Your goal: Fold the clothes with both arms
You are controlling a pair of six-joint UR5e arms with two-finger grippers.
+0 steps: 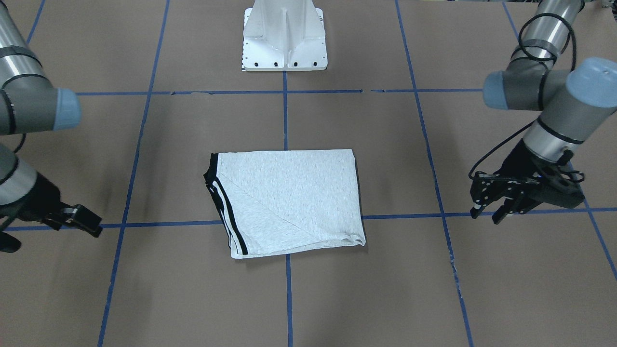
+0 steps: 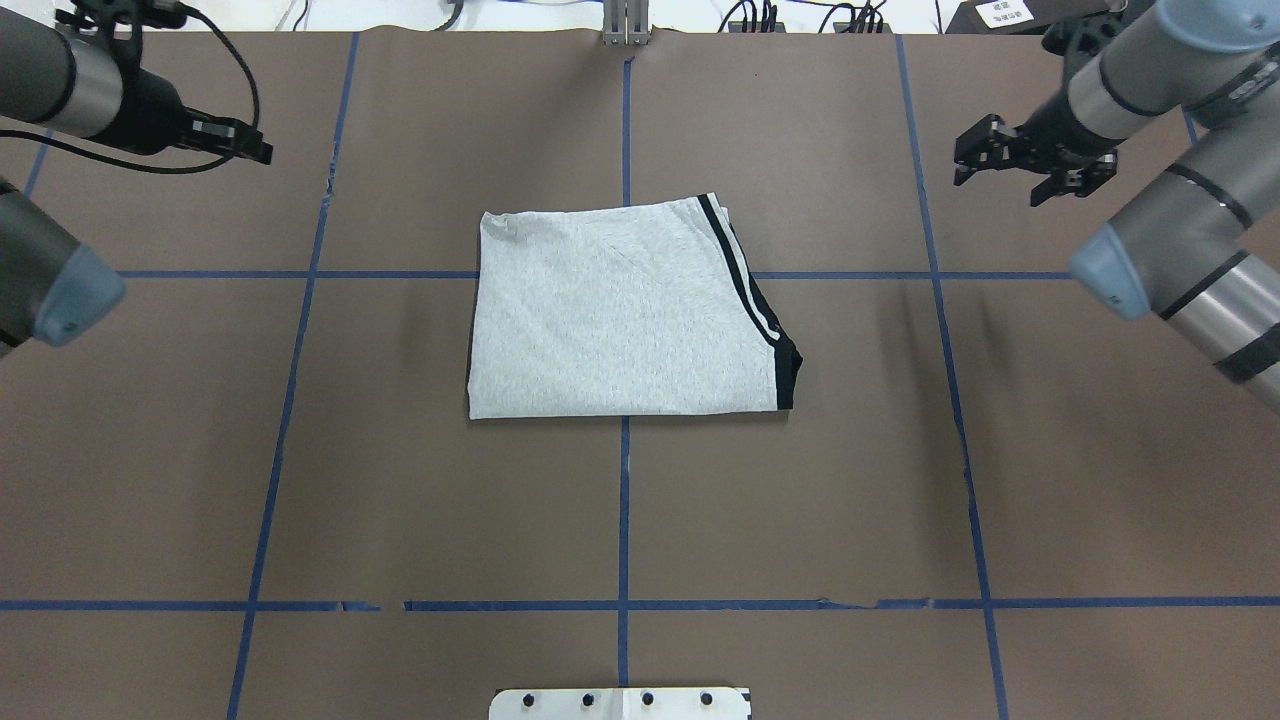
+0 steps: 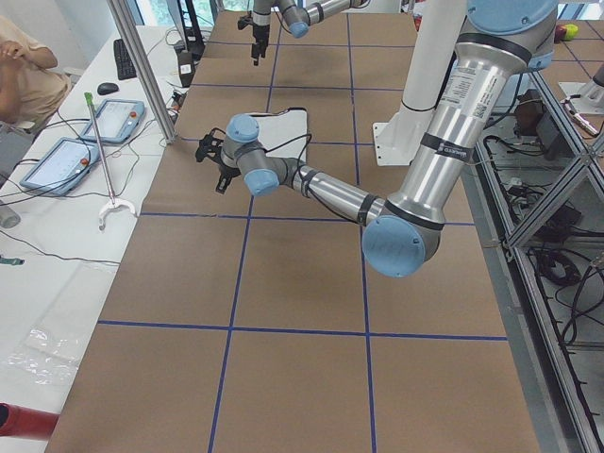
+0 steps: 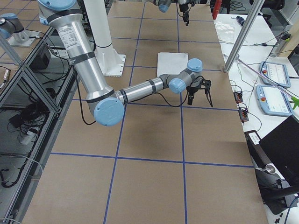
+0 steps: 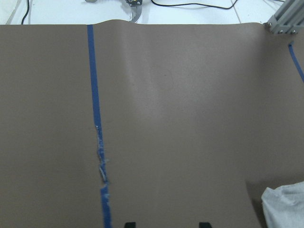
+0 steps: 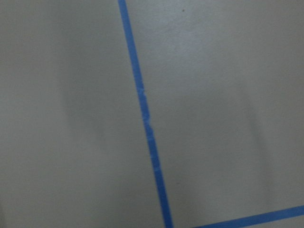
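Headcount from the floor:
- 1 shirt (image 1: 289, 202), mid-table.
- 2 arms: left arm (image 1: 544, 86) to one side of the shirt, right arm (image 1: 24, 101) to the other.
- 2 grippers, one per arm: left gripper (image 1: 487, 217), right gripper (image 1: 89, 224), each well apart from the shirt.
- 1 pedestal (image 1: 284, 38), on the robot's side of the shirt.
- On the bench past the shirt's far side: 2 pendants (near pendant (image 3: 58, 160), far pendant (image 3: 115, 118)), 1 keyboard (image 3: 124, 58), 1 mouse (image 3: 108, 88).
- 1 person (image 3: 28, 80) at that bench, only partly in sight.
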